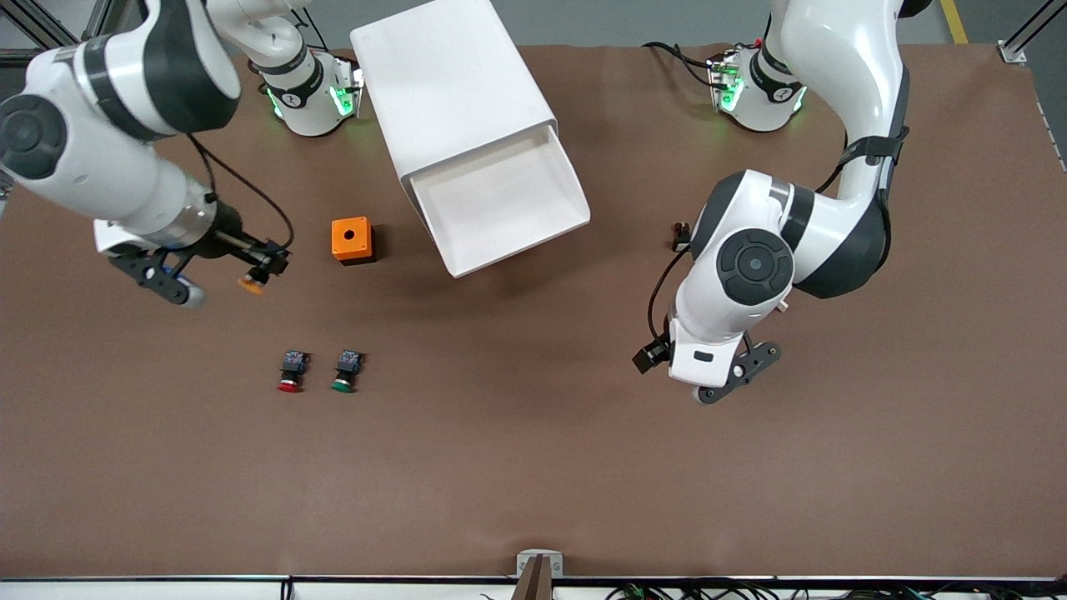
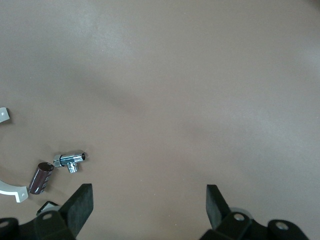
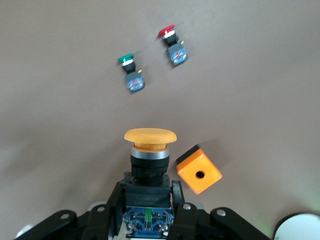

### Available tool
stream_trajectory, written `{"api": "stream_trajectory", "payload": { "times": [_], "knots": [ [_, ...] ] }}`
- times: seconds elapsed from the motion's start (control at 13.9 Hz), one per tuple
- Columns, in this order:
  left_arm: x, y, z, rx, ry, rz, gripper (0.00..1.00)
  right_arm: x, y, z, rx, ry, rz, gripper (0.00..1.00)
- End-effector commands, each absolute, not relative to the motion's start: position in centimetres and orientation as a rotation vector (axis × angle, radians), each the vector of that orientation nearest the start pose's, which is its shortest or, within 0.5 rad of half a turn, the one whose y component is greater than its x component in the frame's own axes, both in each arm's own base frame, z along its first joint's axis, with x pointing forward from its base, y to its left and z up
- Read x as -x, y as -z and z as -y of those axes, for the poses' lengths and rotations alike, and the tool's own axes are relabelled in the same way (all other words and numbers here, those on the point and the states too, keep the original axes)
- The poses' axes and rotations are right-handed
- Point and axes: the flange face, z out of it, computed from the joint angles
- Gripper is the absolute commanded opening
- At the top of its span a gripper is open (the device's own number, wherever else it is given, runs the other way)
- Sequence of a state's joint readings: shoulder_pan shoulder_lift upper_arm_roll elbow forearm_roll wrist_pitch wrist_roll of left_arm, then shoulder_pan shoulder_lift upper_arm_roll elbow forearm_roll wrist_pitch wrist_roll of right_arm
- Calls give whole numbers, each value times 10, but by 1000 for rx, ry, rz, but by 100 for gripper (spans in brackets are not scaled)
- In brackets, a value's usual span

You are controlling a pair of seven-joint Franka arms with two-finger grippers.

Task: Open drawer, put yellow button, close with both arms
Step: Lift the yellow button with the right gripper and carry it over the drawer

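Right wrist view: right gripper [image 3: 148, 200] clamps yellow button [image 3: 149, 145] | drawer [image 1: 500, 196] open; carry over, release | left gripper [image 2: 147, 202] spread, waiting

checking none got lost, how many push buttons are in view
3. The yellow button is held in the right pincer above the table. The red button and green button lie side by side on the table, nearer the front camera than the orange box.
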State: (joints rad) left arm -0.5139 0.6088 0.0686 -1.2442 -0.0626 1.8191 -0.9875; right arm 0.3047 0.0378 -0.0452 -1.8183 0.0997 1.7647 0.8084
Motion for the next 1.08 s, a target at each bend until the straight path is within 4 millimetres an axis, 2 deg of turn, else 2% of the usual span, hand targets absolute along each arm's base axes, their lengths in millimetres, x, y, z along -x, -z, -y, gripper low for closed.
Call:
{"api": "stream_trajectory", "payload": {
  "times": [0.0,0.29,0.79,1.01],
  "knots": [
    [-640,-415,324,3014,-62,833,99,-520,-515,-199,2931,-196,-999,0],
    [-639,-415,325,3015,-62,831,99,-488,-521,-275,2900,-167,-1094,0],
    [-638,-415,328,3017,-62,824,99,-439,-520,-366,2805,-109,-1251,0],
    [-638,-415,328,3017,-62,824,99,-417,-508,-404,2782,-76,-1309,0]
  ]
}}
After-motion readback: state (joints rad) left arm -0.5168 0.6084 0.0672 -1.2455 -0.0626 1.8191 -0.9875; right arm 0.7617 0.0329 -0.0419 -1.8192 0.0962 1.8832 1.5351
